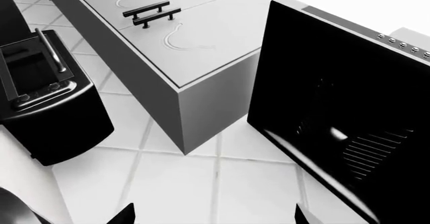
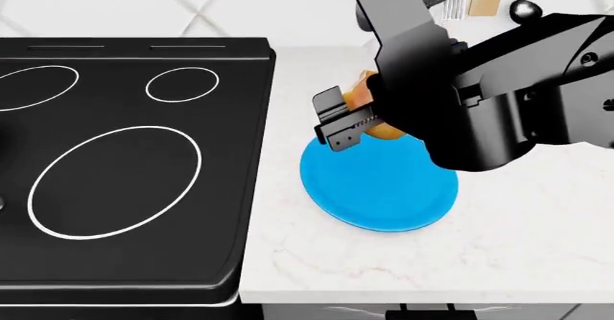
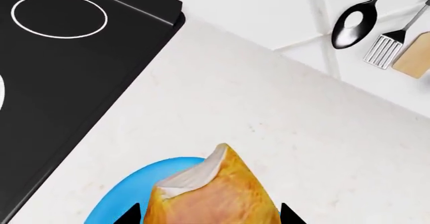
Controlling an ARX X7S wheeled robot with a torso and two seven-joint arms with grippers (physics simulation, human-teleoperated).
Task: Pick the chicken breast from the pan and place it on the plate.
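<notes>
Black cooktop [image 2: 125, 169] at left; white marble counter [image 2: 518, 241] at right, bearing the plate [image 2: 379, 190]. The right arm hides the plate's far edge. The right gripper [image 2: 357, 116] pinches the chicken breast [image 3: 209, 196] above the plate. The head and right wrist views show hanging utensils [image 3: 376, 30]. The left wrist view shows floor, cabinets and black appliances; the left gripper's [image 1: 213, 215] state cannot be told.

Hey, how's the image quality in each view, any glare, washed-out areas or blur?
Left wrist view: near colourless, top right blown out to white, soft glare on the black oven door. Head view: sharp and evenly lit, no hard shadows around the plate. Right wrist view: crisp; the chicken breast is cut off by the frame edge.
</notes>
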